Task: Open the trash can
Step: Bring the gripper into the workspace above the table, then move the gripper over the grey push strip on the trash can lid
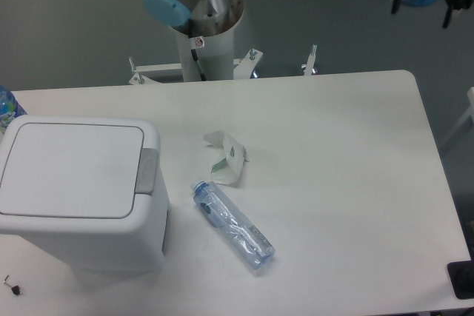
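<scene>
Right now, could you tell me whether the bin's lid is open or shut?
Shut: the lid lies flat on the bin, its grey tab level with it.

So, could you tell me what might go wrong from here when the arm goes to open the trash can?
The grey push-button tab is narrow, so a slightly off press could land on the closed lid instead. The trash can sits near the table's front-left edge and might slide if pushed. The bottle lies nearby and could be knocked.
</scene>
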Robot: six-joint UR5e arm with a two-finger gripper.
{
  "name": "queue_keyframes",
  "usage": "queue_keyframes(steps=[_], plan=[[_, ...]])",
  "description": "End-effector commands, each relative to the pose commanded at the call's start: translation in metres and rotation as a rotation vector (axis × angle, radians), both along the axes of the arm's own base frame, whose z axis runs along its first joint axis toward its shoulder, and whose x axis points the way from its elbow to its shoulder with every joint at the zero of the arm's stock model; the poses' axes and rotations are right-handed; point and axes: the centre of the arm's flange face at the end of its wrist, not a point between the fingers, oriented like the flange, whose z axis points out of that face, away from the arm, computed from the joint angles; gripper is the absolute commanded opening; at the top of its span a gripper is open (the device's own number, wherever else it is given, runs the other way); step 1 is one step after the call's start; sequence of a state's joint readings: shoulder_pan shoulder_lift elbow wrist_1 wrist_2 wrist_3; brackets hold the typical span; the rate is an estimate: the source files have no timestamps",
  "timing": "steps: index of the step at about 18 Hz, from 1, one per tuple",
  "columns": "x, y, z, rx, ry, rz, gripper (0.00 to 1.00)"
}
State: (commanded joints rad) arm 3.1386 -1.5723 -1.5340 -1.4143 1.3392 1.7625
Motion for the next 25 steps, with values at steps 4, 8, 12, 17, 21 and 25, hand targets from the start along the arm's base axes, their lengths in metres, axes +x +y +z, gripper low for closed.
queue_keyframes(steps=[4, 8, 12, 17, 21, 25], plan=[[0.010, 0.015, 0.006, 0.012, -0.002, 0.031, 1.00], [0.021, 0.046, 0.010, 0.048, -0.038, 0.143, 1.00], [0.029, 0.082, 0.021, 0.122, -0.046, 0.348, 1.00], [0.045, 0.165, 0.021, 0.285, -0.082, 0.557, 1.00], [0.067, 0.217, 0.019, 0.368, -0.147, 0.703, 1.00], [0.095, 0.247, 0.015, 0.376, -0.200, 0.726, 1.00]])
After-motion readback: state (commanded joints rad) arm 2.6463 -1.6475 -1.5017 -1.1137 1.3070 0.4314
